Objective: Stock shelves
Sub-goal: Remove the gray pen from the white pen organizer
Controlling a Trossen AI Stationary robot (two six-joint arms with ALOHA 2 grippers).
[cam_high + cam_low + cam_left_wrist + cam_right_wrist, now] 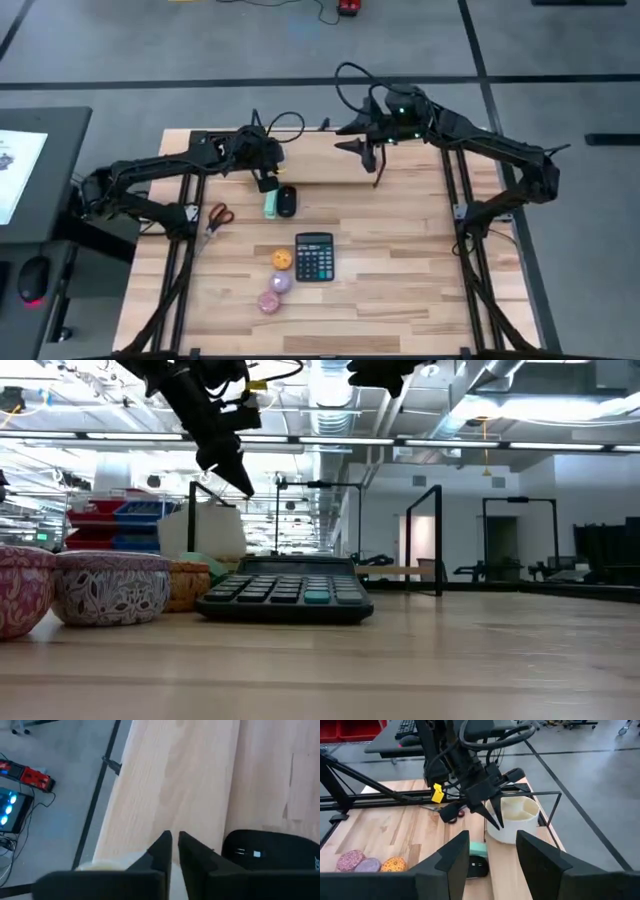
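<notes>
The shelves [345,172] stand across the far middle of the table, a pale plank [175,780] with thin black uprights [554,806]. A white round container [516,821] sits on the plank's left end. My left gripper [495,821] hangs just above that container, slightly open and holding nothing; in the low view its tips [240,480] stay clear of the white container [205,530]. My right gripper [492,855] hovers open over the plank's right part [375,168], with nothing between its fingers.
In front of the shelves lie a black mouse [287,200], a green block [270,206] and scissors [218,215]. Nearer the front are a calculator [314,256] and three round tins: orange [282,258], purple [279,283], pink [269,301]. The table's right half [420,270] is bare wood.
</notes>
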